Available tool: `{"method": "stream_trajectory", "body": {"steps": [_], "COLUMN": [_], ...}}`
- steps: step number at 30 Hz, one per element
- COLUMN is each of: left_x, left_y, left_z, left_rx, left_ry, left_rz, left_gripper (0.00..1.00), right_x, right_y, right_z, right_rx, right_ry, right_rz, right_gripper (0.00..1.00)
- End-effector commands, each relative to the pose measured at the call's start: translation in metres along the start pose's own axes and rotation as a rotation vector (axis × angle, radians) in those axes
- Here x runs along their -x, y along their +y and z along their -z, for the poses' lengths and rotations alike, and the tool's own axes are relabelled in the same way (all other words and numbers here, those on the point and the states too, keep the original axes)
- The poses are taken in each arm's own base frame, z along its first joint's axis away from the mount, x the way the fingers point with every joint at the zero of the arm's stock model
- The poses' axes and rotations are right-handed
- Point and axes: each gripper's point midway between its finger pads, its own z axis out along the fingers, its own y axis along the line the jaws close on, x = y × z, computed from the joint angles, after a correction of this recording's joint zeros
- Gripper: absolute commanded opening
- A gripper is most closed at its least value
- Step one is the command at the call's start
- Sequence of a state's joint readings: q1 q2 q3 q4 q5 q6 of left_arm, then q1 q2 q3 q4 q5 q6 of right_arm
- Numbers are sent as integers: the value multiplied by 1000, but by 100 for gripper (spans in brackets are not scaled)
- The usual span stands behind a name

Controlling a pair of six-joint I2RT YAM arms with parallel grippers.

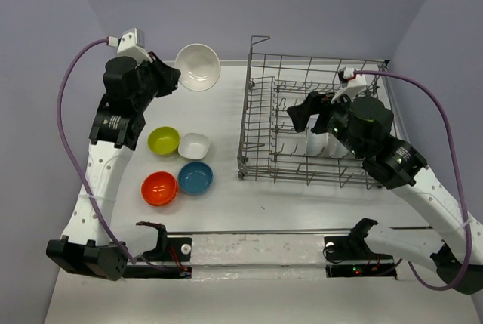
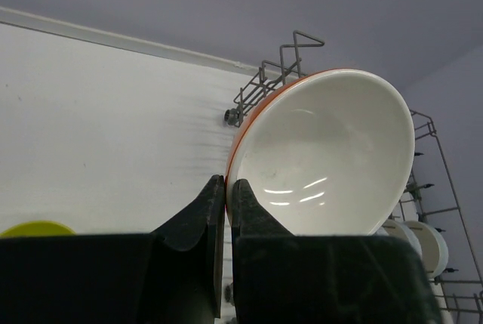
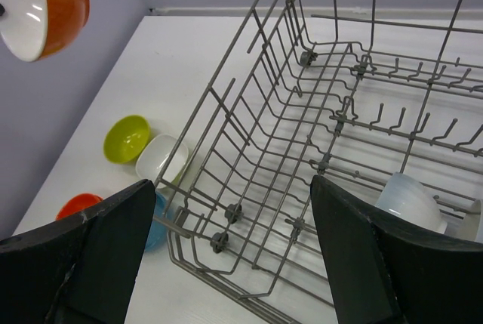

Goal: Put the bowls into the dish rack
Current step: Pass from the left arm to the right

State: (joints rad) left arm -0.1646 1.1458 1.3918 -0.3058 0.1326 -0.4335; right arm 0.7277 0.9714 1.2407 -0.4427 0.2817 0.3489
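Note:
My left gripper (image 1: pixel 167 78) (image 2: pixel 228 180) is shut on the rim of a bowl (image 1: pixel 198 66) (image 2: pixel 324 158) that is white inside and orange outside. It holds the bowl tilted in the air at the back, left of the dish rack (image 1: pixel 317 120) (image 3: pixel 302 112). The same bowl (image 3: pixel 41 3) shows at the top left of the right wrist view. My right gripper (image 1: pixel 300 118) (image 3: pixel 232 183) hangs open over the rack's left half with nothing between its fingers. White bowls (image 1: pixel 317 143) (image 3: pixel 407 199) stand in the rack beside it.
Several bowls sit on the table left of the rack: a yellow-green bowl (image 1: pixel 164 140), a squarish white bowl (image 1: pixel 194 146), a blue bowl (image 1: pixel 195 177) and an orange-red bowl (image 1: pixel 159 188). The rack's raised corner handle (image 1: pixel 259 41) stands at its back left.

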Motion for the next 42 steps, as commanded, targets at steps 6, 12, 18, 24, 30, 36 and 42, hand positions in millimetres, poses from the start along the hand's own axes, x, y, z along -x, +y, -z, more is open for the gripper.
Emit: {"method": "stream_trajectory", "body": {"steps": [6,12,18,24,30,36,42], "left_x": [18,19,16,15,12,-3,-28], "left_y": [-42,-41,-41,-40,-43,-54,-78], "left_z": [22,27,28,29,30,21,7], "left_rx": [-117,-88,-92,-90,-109,-151,-204], "left_ry": [-30,-32,-27,-26,-19,34,98], "left_rz": [-101,-115,-114,-116,-115,-129,-136], "left_gripper": [0,0,0,0,0,0,0], "right_x": [22,25,18,14,13,25,34], "right_y": [6,9,9,11,11,23,36], "right_z": [8,7,2,-1,-3,-11,-35], "right_rx": [9,20,20,28,24,57,67], "right_ry": [-51,-53,-32,-19,-18,-39,-34], "right_rz": [-30,-24,-21,-22,-16,-23,-18], "right_gripper": [89,89,89,90,92,92,90]}}
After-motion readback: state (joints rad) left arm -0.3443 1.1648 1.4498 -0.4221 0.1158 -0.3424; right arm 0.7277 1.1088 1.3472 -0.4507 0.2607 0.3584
